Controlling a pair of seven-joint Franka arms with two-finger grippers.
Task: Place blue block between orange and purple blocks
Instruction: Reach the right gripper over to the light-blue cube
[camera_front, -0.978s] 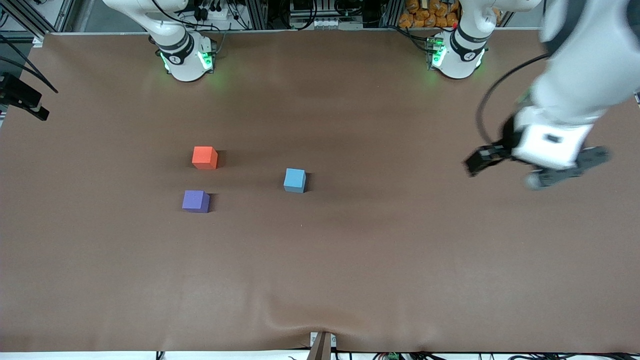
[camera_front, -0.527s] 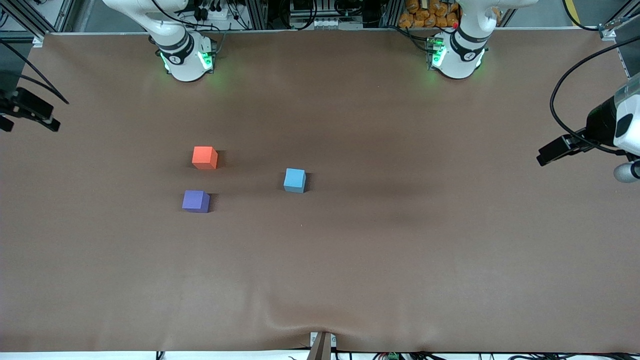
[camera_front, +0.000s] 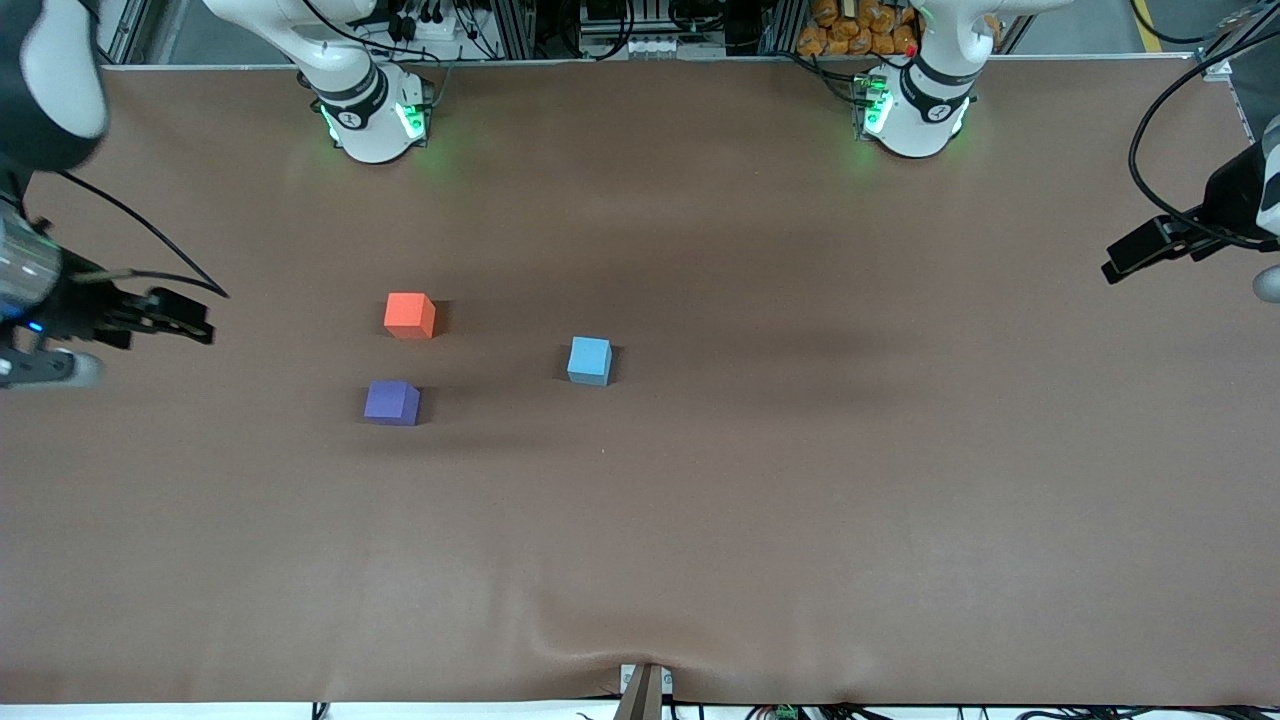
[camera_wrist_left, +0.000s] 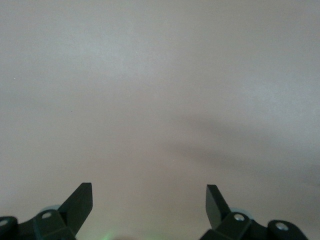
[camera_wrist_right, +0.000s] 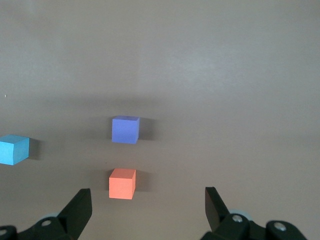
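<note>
- Your brown table mat (camera_front: 700, 520) carries three cubes.
- Your right gripper (camera_wrist_right: 147, 207) hangs spread and empty at its table end; your left gripper (camera_wrist_left: 149, 205) likewise.
- Your blue block (camera_front: 589, 360) sits apart from the orange block (camera_front: 409, 315) and purple block (camera_front: 391, 402), toward the left arm's end.

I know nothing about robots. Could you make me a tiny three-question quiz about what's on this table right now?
1. True or false: the blue block already sits between the orange block and the purple block.
2. Which block lies nearest the front camera: A orange, B purple, C blue?
3. Fill in: the right end effector and the left end effector are both ____ and hold nothing.

Key: 1 false; 2 B; 3 open.
</note>
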